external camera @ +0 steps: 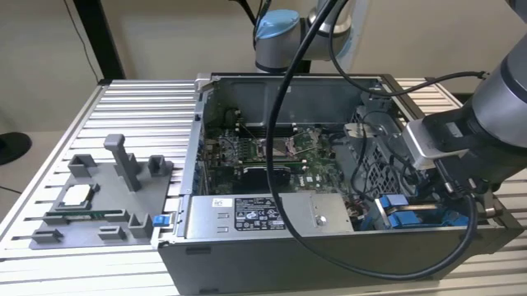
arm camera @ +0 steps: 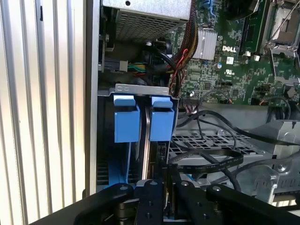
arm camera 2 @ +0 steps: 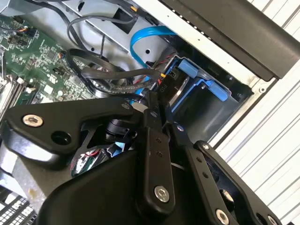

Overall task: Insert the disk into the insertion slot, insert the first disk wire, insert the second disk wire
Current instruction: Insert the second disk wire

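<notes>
From where I sit, much of the work is hidden. In the exterior view the arm's wrist and its black cabling cover the gripper (external camera: 448,185), which is down in the corner of the open computer case (external camera: 272,259) nearest the exterior view's right. In both wrist views the black linkage bars fill the foreground; the fingers (arm camera 2: 151,105) come together narrowly at their tips, but I cannot tell whether they are pinched on anything, because the tips sit against a tangle of black cables (arm camera 2: 108,75) and a connector.

The disk (arm camera: 146,136) is seated edge-on in its bay at the case's front corner. In the first wrist view I see it as a thin silver-grey edge between two bright blue plastic tabs of its frame (arm camera: 126,119), under a small metal bracket. Its label and flat face are out of sight. In the second wrist view the same blue frame (arm camera 2: 201,84) shows inside the bay, just beyond the fingertips, with a light blue flat cable (arm camera 2: 140,42) looping above it. Whether any wire is plugged into the disk I cannot make out.

The silver power-supply box (external camera: 263,216) lies along the case's near edge, and the case stands on the ribbed metal bench (external camera: 140,105).
</notes>
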